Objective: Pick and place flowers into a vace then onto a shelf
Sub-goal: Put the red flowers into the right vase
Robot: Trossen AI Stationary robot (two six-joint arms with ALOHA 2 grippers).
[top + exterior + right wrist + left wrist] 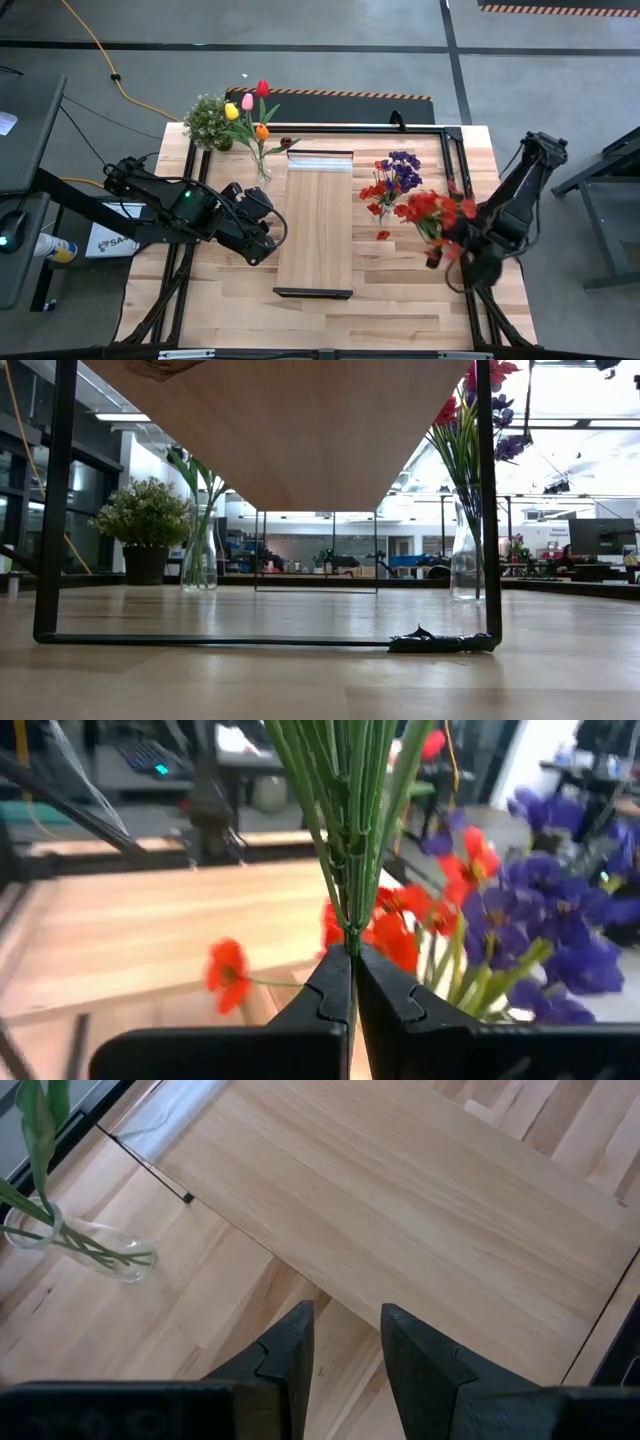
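Shelf: a long pale board is seen at the centre of the surface in the high view, raised on a thin black frame; in the low view only its underside is visible, cut off by the top edge.

Tulips: stood in a clear vase at 11 o'clock from the shelf, beside a potted plant. In the left wrist view only the vase, stems and leaves are caught.

Purple cluster: placed with red sprays at 2 o'clock from the shelf; the second vase holding them is made out only in the low view.

Right pincer: pressed together on a bundle of green stems; their red blooms hide the pincer from above, at 3 o'clock from the shelf. One loose red bloom is seen near the shelf's edge.

Left pincer: partly spread, nothing between the fingers, poised at 9 o'clock, just beside the shelf's edge.
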